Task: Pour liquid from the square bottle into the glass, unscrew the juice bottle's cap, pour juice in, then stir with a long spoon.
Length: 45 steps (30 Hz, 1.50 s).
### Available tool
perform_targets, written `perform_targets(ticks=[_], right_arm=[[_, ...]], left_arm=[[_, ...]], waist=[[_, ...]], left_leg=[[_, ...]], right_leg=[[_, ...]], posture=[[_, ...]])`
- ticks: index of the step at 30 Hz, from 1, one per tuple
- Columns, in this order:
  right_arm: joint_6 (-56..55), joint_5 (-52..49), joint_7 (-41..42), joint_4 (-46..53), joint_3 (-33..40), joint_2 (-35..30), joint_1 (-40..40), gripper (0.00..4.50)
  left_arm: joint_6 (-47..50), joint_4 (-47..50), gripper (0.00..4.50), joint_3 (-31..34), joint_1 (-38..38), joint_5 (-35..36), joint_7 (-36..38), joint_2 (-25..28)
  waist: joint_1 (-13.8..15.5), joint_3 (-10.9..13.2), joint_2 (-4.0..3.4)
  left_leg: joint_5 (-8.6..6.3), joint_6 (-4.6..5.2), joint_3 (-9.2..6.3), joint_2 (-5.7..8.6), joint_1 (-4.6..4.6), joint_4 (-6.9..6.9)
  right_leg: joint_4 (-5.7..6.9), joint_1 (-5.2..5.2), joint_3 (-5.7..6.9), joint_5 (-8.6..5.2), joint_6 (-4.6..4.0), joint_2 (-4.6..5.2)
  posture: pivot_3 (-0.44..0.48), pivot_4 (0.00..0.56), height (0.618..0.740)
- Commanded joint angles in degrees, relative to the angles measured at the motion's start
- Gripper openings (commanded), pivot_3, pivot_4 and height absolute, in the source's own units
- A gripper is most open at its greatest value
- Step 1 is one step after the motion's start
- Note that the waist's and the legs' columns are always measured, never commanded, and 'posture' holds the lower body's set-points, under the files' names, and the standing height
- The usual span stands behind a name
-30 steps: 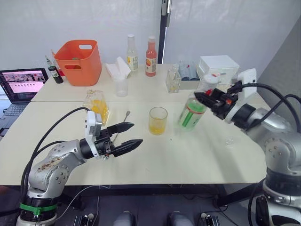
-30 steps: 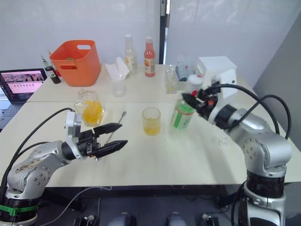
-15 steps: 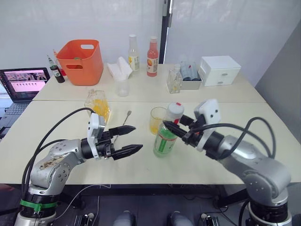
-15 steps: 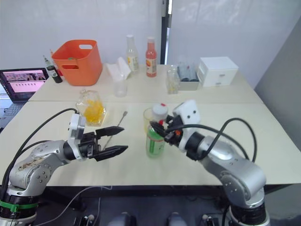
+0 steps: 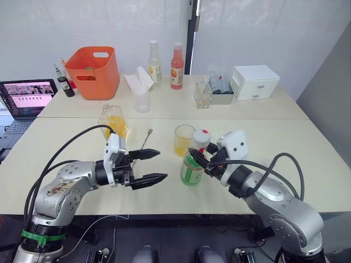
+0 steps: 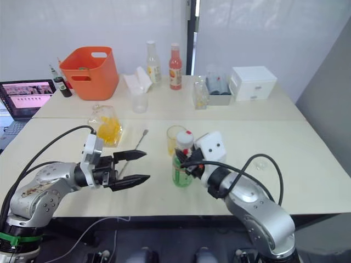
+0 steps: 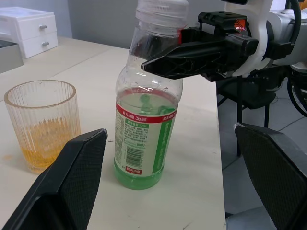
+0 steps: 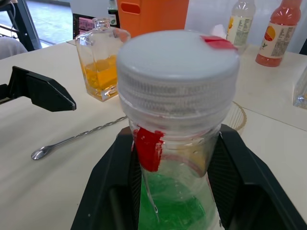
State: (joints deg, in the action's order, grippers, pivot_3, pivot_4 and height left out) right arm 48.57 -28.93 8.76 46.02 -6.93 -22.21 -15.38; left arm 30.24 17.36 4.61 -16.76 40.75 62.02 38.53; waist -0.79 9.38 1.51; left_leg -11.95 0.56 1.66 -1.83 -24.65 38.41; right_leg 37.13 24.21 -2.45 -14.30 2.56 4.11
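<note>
Two grippers work near: the left gripper hangs spread and empty, while the right gripper pinches the juice bottle just under its cap. Thin, half-full plastic, it's likely light and squashy; the stiffer neck suits. Just beyond stands the glass; farther left, spoon and square bottle.

Left arm: we held it low over the table's near edge, forearm pointing inward.
Left gripper: our fingers stood spread, holding nothing.
Right arm: we reached in from the near right.
Right gripper: we clamped the juice bottle at its neck.
</note>
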Motion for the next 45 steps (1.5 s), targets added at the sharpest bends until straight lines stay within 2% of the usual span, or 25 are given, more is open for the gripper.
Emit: perform_targets(ticks=[1, 4, 6, 9, 12, 15, 18, 22, 24, 31, 36, 39, 45], right_arm=[[-1.0, 1.06, 0.73, 0.21, -1.66, 0.69, 0.93, 1.38], [-1.48, 1.52, 1.17, -0.37, -1.66, 1.3, 1.17, 1.38], [-2.36, 1.76, 1.77, -1.21, -1.09, 1.63, 0.9, 2.44], [-3.16, 0.39, 4.04, -2.13, 0.86, 1.53, -0.26, 3.47], [-2.9, -4.39, 10.21, -3.63, 5.77, -1.4, -2.18, 4.48], [-3.48, -8.64, 18.21, -7.66, 9.98, -6.35, -4.48, 4.48], [-5.94, -11.88, 32.51, -17.99, 11.9, -12.76, -9.52, 4.48], [-14.35, -9.23, 52.33, -34.74, 6.92, -16.49, -17.5, 4.48], [-19.02, -5.79, 58.31, -41.39, 3.74, -16.48, -20.86, 4.48], [-26.86, -1.3, 69.04, -55.05, -0.23, -12.4, -28.61, 4.48], [-28.23, -0.96, 71.66, -58.5, 0.63, -10.87, -30.71, 4.48], [-28.34, -0.77, 72.69, -58.24, 0.78, -10.88, -30.67, 3.66], [-26.53, -2.1, 73.1, -57.01, 1.9, -10.69, -30.28, 1.68]], left_arm=[[-0.1, 1.69, 4.5, 0.11, -0.99, 0.46, 0.58, 0.65], [-0.07, 1.59, 4.5, 0.01, -1.12, 0.43, 0.59, 0.7], [-0.15, 1.38, 4.5, -0.09, -1.35, 0.33, 0.55, 0.67], [-0.23, 1.24, 4.5, -0.22, -1.6, 0.26, 0.4, 0.57], [-0.19, 1.24, 4.5, -0.32, -1.7, 0.29, 0.23, 0.46], [-0.31, 1.09, 4.5, -0.47, -1.81, 0.19, 0.09, 0.3], [-0.58, 0.49, 4.5, -0.58, -2.16, 0.17, 0.08, -0.11], [-1.55, -0.03, 4.5, -0.8, -2.37, -0.52, -0.18, -0.85], [-1.68, 0.15, 4.5, -0.69, -2.35, -0.65, -0.47, -1.04], [-0.72, 2.83, 4.5, 1.12, -0.58, 0.28, -1.84, 0.02], [-0.05, 4.82, 4.5, 1.63, 0.8, 0.97, -2.86, 0.49], [0.11, 5.36, 4.5, 1.83, 1.35, 1.09, -3.13, 0.62], [0.04, 5.36, 4.5, 1.91, 1.1, 1.14, -3.45, 0.47]], waist=[[0.0, -0.01, 0.02], [-0.08, -0.01, 0.02], [-0.08, -0.01, 0.02], [-0.04, -0.01, 0.02], [0.01, -0.01, 0.03], [0.17, 0.0, 0.04], [0.06, 0.01, 0.05], [-0.07, 0.01, 0.05], [-0.25, 0.01, 0.05], [-0.04, 0.01, 0.05], [0.32, 0.01, 0.05], [0.37, 0.01, 0.05], [0.12, 0.01, 0.05]], left_leg=[[0.0, 0.0, 0.0, 0.0, 0.03, 0.0], [0.0, 0.0, 0.0, -0.03, 0.06, 0.0], [0.0, 0.0, 0.0, -0.06, 0.06, 0.0], [0.0, 0.0, 0.0, -0.05, 0.05, 0.0], [0.0, 0.0, 0.01, -0.02, 0.02, 0.01], [0.0, 0.0, 0.0, -0.01, 0.02, 0.02], [0.0, 0.0, 0.02, 0.0, 0.05, 0.03], [0.0, 0.0, 0.02, -0.05, 0.06, 0.02], [0.0, 0.0, 0.03, -0.07, 0.06, 0.01], [0.0, 0.0, 0.02, -0.06, 0.0, -0.01], [0.0, 0.0, 0.0, -0.01, 0.01, 0.0], [0.0, 0.0, 0.0, 0.0, 0.01, 0.0], [0.0, 0.0, 0.01, 0.0, 0.03, 0.0]], right_leg=[[0.0, -0.02, 0.0, 0.0, 0.0, 0.0], [0.0, -0.04, -0.01, 0.0, 0.0, -0.03], [0.01, -0.03, -0.01, 0.0, -0.01, -0.07], [0.0, -0.03, -0.01, 0.01, -0.01, -0.06], [0.0, -0.01, -0.02, 0.01, -0.01, -0.03], [-0.01, -0.05, 0.0, 0.01, 0.0, -0.01], [-0.03, -0.07, -0.02, 0.01, 0.0, -0.01], [-0.04, -0.07, -0.01, 0.02, -0.02, -0.09], [-0.04, -0.06, -0.04, 0.03, -0.03, -0.12], [-0.02, 0.01, -0.03, 0.03, -0.03, -0.1], [-0.01, -0.01, 0.0, 0.04, -0.03, 0.01], [-0.01, -0.01, 0.01, 0.05, -0.01, 0.08], [0.01, -0.01, 0.02, 0.05, -0.01, 0.02]], posture=[[0.0, 0.15, 0.715], [0.0, 0.15, 0.715], [0.0, 0.15, 0.715], [0.0, 0.15, 0.715], [0.0, 0.15, 0.715], [0.0, 0.15, 0.715], [0.0, 0.15, 0.715], [0.0, 0.15, 0.715], [0.0, 0.15, 0.715], [0.0, 0.15, 0.715], [0.0, 0.15, 0.715], [0.0, 0.15, 0.715], [0.0, 0.15, 0.715]])
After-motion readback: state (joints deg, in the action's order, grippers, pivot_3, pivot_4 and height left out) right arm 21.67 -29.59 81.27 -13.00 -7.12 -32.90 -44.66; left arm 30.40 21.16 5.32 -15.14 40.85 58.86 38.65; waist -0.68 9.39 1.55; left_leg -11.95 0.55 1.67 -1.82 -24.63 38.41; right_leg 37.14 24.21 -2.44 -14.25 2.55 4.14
